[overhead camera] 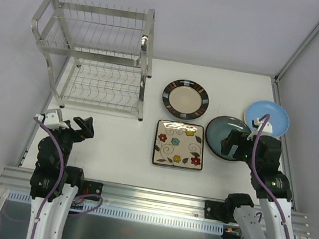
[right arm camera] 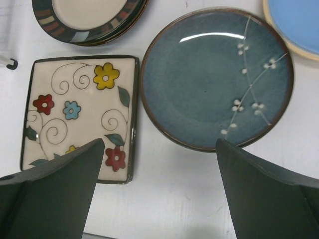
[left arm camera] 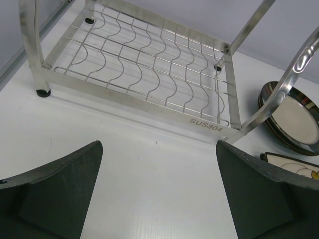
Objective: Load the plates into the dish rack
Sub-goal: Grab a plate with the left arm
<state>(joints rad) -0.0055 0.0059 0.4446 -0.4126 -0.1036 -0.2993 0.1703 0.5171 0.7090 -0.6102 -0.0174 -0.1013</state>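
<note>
The dish rack [overhead camera: 144,70] stands at the far left of the desk [overhead camera: 114,149] with no plate in either wire tier. All the plates in view lie flat on the right half.

The right tool [overhead camera: 228,146] is by far the nearer of the two to them. It hangs above the near edge of the dark teal plate [overhead camera: 217,129], its jaws spread wide with nothing between them. In the right wrist view that plate fills the space from 12 to 1 o'clock of the tool, and its near rim lies just beyond the gap between the jaws. The square floral plate [overhead camera: 179,145] lies just beside it at 10 o'clock. The round dark-rimmed plate [overhead camera: 185,99] is farther off at 11 o'clock, and the light blue plate [overhead camera: 276,115] is at 1 o'clock.

The teal plate is round, so no long axis governs the grip. What matters is that it lies flat, so the tool probably has to take it by the near rim. In the top view the rack sits well apart from the right tool, at about 10 o'clock across the desk.

The left tool [overhead camera: 86,127] is also wide apart and holds nothing. It faces the rack's lower tier at 12 o'clock and is near it. The left arm looks better placed for slotting, the right for lifting.
</note>
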